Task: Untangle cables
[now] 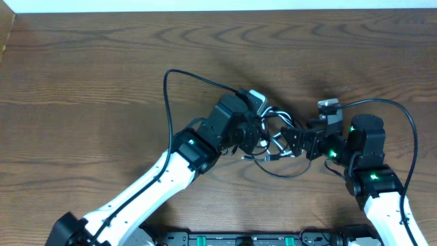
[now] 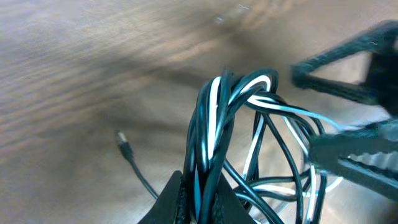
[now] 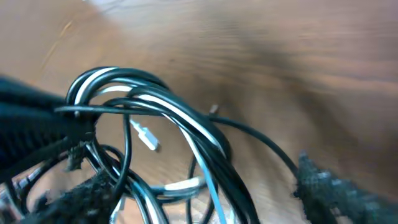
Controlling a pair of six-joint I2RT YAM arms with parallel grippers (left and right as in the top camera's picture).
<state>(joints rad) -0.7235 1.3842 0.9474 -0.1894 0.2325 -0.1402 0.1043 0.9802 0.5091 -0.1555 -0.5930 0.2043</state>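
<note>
Black and white cables (image 1: pixel 273 145) are hanging tangled above the desk's (image 1: pixel 95 75) middle; the left gripper (image 2: pixel 200 185) is clenching them, the right gripper (image 1: pixel 293 142) is gaping wide around their loops.

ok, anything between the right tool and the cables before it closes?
Nothing visible. The right tool is open, and strands of the black and white cables run through the gap between its fingers. The left tool is shut on the bundle from the opposite side, close by but outside that gap.
</note>
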